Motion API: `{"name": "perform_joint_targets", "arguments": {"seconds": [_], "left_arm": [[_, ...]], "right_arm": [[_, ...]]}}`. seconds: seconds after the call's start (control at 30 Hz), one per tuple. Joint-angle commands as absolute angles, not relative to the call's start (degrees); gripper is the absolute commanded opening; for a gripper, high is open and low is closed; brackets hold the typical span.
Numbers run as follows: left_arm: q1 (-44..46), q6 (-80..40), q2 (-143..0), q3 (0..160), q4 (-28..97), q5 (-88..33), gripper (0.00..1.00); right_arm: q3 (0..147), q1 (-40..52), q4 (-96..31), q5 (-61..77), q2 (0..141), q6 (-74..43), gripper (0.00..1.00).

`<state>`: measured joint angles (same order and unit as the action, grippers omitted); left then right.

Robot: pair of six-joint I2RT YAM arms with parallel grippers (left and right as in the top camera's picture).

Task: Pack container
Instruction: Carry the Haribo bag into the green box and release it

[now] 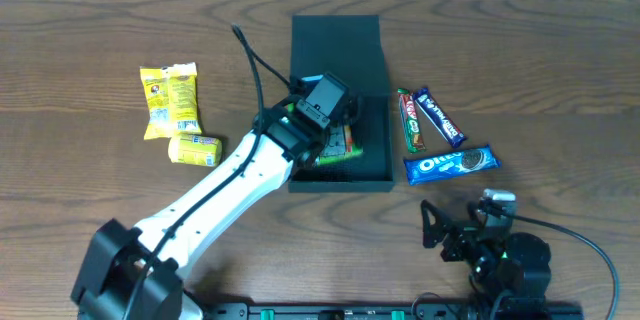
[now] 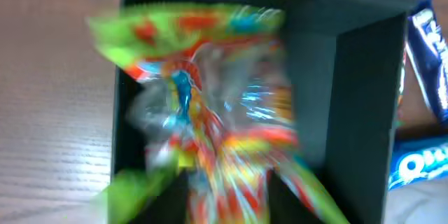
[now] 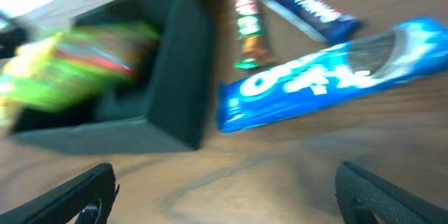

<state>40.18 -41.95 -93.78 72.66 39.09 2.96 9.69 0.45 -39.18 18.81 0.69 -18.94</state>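
The dark container (image 1: 375, 175) lies open at the table's middle, its flap lid (image 1: 336, 45) laid back. My left gripper (image 1: 325, 132) is over the box, letting go of a green and orange snack packet (image 2: 210, 105) that hangs inside the box (image 2: 364, 112). My right gripper (image 1: 460, 222) is open and empty near the front edge, its fingers wide apart over bare wood (image 3: 224, 196). A blue Oreo packet (image 1: 451, 164) lies right of the box, also in the right wrist view (image 3: 329, 77).
A green-red bar (image 1: 411, 120) and a dark blue bar (image 1: 440, 116) lie right of the box. A yellow packet (image 1: 170, 100) and a small yellow packet (image 1: 194, 149) lie at the left.
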Motion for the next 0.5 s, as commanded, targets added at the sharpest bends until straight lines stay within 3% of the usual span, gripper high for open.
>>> {"name": "perform_joint_targets", "arguments": {"seconds": [0.0,0.13,0.47], "left_arm": [[40.14,-45.89,-93.58,72.79,38.79,2.94,0.5],[40.14,-45.78,-92.66,72.82,38.72,2.98,0.89],[40.1,-37.04,-86.65,72.82,38.74,4.29,0.93]], "right_arm": [[9.98,0.69,-39.46,30.06,0.36,-19.7,0.99],[10.02,0.67,-38.5,30.87,0.36,-19.7,0.99],[11.03,0.67,-26.52,19.0,7.09,-21.45,0.99]]}}
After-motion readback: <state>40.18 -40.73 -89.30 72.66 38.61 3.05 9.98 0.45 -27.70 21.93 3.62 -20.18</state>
